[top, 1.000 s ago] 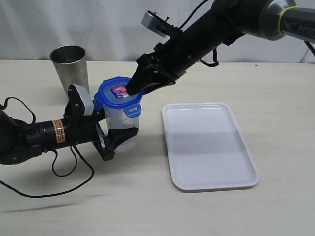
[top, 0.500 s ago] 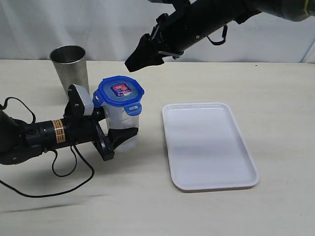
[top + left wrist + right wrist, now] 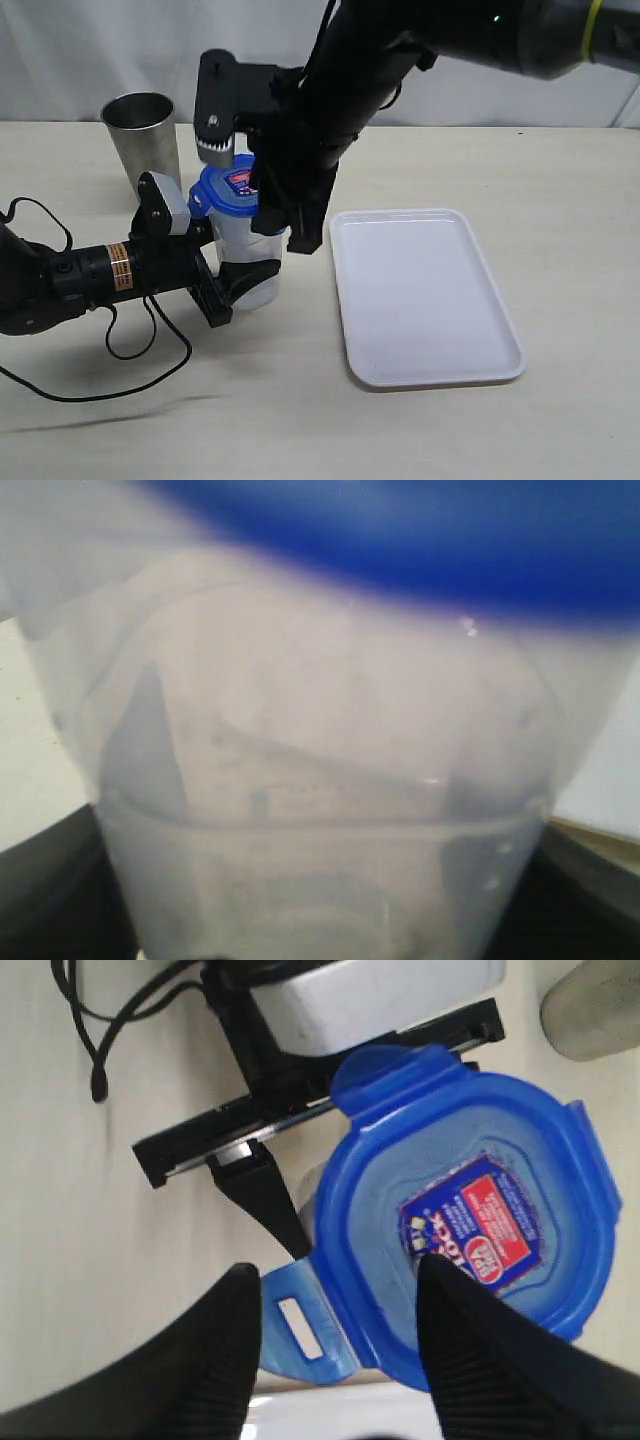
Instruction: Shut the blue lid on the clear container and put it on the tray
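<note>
The clear container [image 3: 245, 250] stands upright on the table with the blue lid [image 3: 222, 190] resting on its rim. My left gripper [image 3: 255, 258] is shut on the clear container low on its body; in the left wrist view the clear container [image 3: 320, 780] fills the frame under the blue lid [image 3: 420, 540]. My right gripper [image 3: 285, 232] points straight down over the lid's tray-side edge. In the right wrist view the right gripper [image 3: 335, 1270] is open, its fingers [image 3: 225, 1360] straddling a raised flap [image 3: 300, 1325] of the blue lid [image 3: 470, 1210]. The white tray [image 3: 425, 295] lies to the right.
A steel cup [image 3: 140, 135] stands behind the left arm, close to the container. The left arm's cable [image 3: 130, 350] trails over the table in front. The tray's near edge [image 3: 330, 1410] shows just under the right fingers.
The right arm lifted off the lid's top, rose, then swung to point straight down at the lid's tray-side flap. The left gripper and container have not moved.
</note>
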